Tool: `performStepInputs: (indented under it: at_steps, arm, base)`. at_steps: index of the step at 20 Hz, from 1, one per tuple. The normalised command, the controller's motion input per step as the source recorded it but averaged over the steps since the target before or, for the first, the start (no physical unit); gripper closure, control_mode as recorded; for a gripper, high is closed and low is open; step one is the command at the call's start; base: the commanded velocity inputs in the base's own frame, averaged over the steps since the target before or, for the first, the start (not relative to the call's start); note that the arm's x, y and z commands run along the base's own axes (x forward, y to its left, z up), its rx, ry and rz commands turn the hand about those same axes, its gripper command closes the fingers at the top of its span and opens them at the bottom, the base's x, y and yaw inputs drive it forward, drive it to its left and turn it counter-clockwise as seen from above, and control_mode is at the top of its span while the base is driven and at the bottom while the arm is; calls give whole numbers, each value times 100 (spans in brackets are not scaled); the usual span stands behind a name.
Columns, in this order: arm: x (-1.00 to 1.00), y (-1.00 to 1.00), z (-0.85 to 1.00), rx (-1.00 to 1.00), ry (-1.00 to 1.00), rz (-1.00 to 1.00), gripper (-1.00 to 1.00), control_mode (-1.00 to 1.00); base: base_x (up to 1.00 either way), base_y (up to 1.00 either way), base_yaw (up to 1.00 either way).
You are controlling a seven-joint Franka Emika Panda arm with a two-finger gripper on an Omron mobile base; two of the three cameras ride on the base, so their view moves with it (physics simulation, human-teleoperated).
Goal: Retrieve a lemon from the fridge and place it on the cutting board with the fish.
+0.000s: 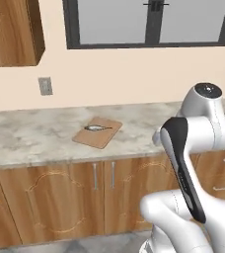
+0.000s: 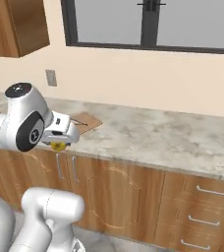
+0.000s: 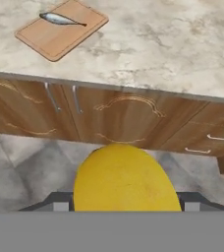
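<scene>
Lemon [image 3: 126, 179] clamped in jaws, fish [image 3: 61, 19] on cutting board [image 3: 60, 35], no legible writing.

- Arm [image 1: 203, 133]: glossy white rounded shells, fat tubular links
- Black glossy band along one link, dark caps on joints
- Round dark joint disc with small white marking
- Gripper [image 2: 60, 140]: white boxy hand, small dark details

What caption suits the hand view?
Gripper holding lemon before counter with fish on cutting board.

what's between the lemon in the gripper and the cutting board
In the hand view, between the lemon and the cutting board lie wooden cabinet doors and bare marble counter.
</scene>
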Motion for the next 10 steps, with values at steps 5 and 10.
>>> performStepInputs:
  at_steps: [5,10]
  arm:
    - [0,0,0,0,0,0,100,100]
    - [0,0,0,0,0,0,100,100]
  base:
    - [76,82,-61]
    - [30,89,-46]
